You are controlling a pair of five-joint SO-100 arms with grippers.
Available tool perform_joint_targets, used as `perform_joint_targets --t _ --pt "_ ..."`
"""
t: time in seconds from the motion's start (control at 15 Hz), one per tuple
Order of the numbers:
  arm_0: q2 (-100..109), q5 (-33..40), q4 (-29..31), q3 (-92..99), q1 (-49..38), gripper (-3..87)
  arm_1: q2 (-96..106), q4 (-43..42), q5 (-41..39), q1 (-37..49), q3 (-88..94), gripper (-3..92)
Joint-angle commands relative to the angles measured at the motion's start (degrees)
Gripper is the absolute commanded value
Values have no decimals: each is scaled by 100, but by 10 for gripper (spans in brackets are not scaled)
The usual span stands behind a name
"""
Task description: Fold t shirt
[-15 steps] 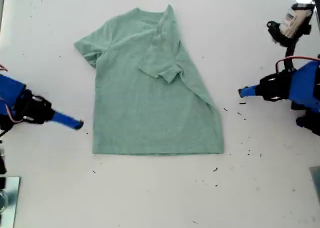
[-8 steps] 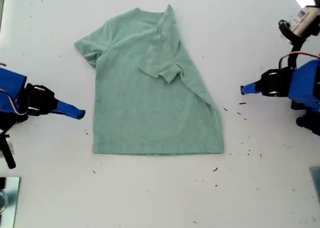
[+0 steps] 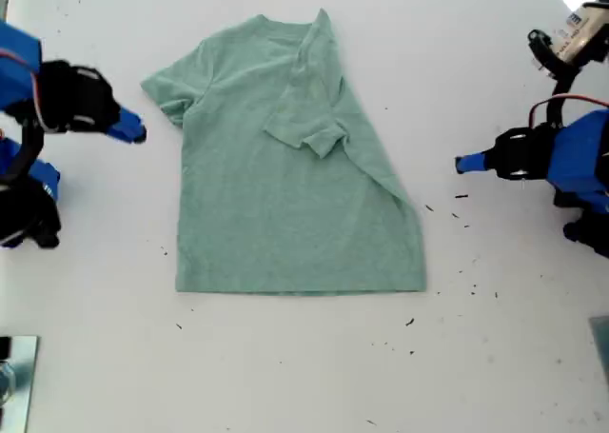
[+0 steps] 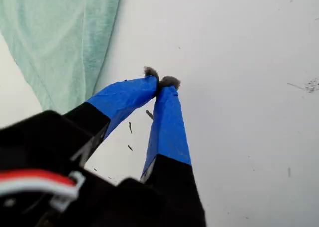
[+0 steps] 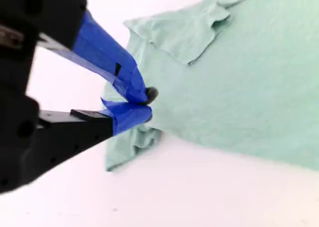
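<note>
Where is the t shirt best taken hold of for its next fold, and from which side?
Grip the spread sleeve at its outer hem, coming from the exterior view's left. It lies flat and sticks out from the t shirt, while the other sleeve is folded in. My second gripper is probably nearest, jaws shut.

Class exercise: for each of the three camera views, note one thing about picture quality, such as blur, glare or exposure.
Exterior view: even light, sharp t shirt, glare at the top right corner, one arm slightly motion-blurred. First wrist view: my first gripper is fairly sharp, the dark body nearest the lens soft. Second wrist view: the table is overexposed, and my second gripper is soft.
</note>
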Motion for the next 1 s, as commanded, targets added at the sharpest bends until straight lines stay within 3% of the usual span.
perform_joint_targets --t 0.0,0.07,0.27,0.47,0.8,0.93 --pt "-923 1406 272 -1547 -1459 -3 35 -62 18 -88 343 25" --pt "-1406 1679 272 -1485 -1828 -1 35 -53 70 -132 343 25" --pt "-1898 2030 246 -1652 -2276 158 35 0 158 -229 343 25" --pt "-1819 2496 281 -1529 -2681 229 35 62 167 -237 352 25" --pt "-2004 2593 220 -1424 -2971 265 35 62 167 -281 352 25" --pt "-2259 2549 -281 -861 -3067 264 35 62 167 -299 352 25"
